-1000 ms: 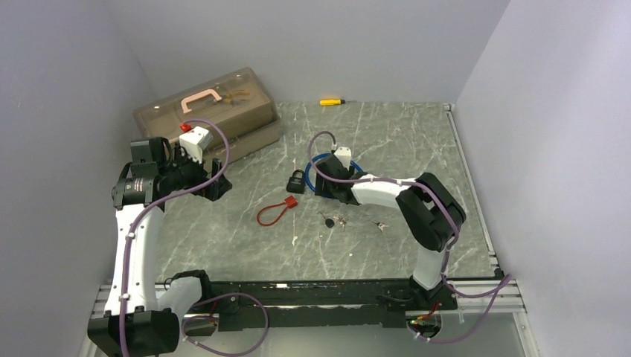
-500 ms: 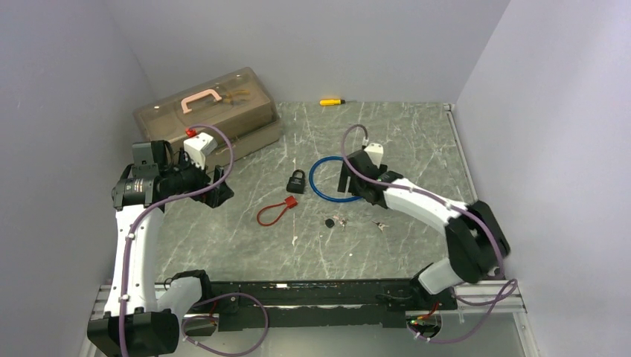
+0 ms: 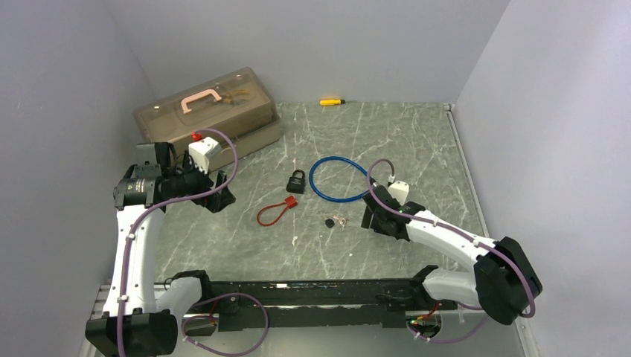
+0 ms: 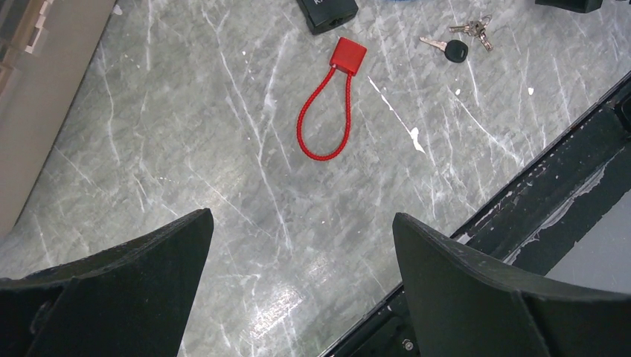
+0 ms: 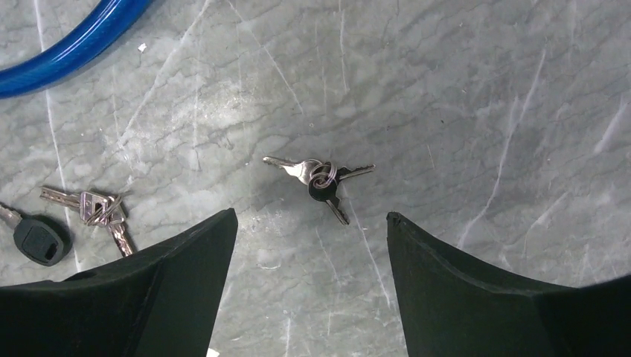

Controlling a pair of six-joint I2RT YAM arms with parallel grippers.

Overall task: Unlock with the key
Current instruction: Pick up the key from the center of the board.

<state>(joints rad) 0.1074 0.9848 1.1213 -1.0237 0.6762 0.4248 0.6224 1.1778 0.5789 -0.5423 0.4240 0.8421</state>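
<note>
A black padlock [image 3: 296,181] lies mid-table beside a blue cable loop [image 3: 338,178]. A small bunch of keys [image 5: 320,177] on a ring lies flat just beyond my right gripper [image 5: 310,216], which hangs open over the table with nothing between its fingers. A second key set with a black fob [image 5: 43,239] lies to its left, also seen from above [image 3: 330,222]. My right gripper [image 3: 370,219] stands right of that fob. My left gripper [image 4: 301,216] is wide open and empty above the table's left side [image 3: 222,197], with a red cable lock [image 4: 327,104] ahead of it.
A brown translucent toolbox [image 3: 208,111] with a pink handle stands at the back left. A yellow screwdriver [image 3: 331,101] lies at the far edge. The black base rail [image 4: 536,171] runs along the near edge.
My right arm has drawn back from beside the padlock and blue cable toward the near right, and now hovers over the small key bunch. The left gripper drifted slightly.
</note>
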